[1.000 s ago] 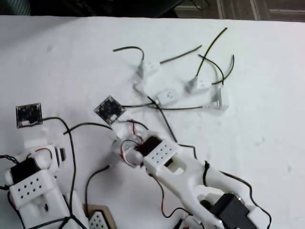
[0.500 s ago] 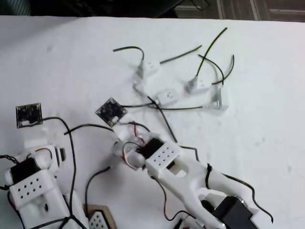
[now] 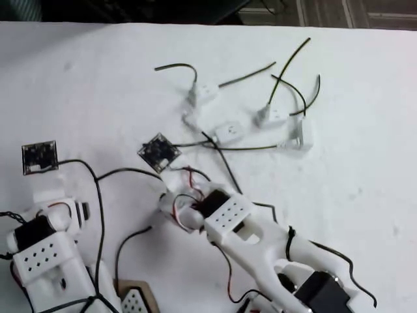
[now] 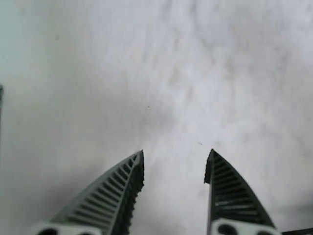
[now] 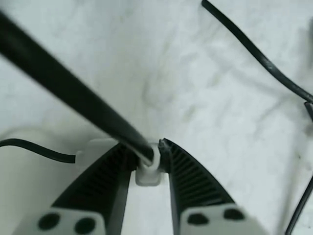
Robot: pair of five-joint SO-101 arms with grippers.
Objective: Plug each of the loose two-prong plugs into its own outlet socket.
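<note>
The right gripper (image 5: 145,146) is clenched on a small white plug (image 5: 147,174); its black cord (image 5: 63,85) runs off slantwise from between the jaws; prongs hidden, so the plug's facing cannot be told. In the high view the right arm (image 3: 247,228) lies low at mid-table, pointing up-table; the nearest white socket block (image 3: 229,133) sits right at the gripper's jaws, under the held plug; further white fittings (image 3: 270,116) lie farther out with their cords. The left gripper (image 4: 176,152) is released, jaws spread over bare table (image 4: 195,58); the left arm (image 3: 45,254) is well apart at the near corner. Judgement: the right arm is nearer; the plug is already at that block, to be lined up and pushed in, prongs turned to its slots.
</note>
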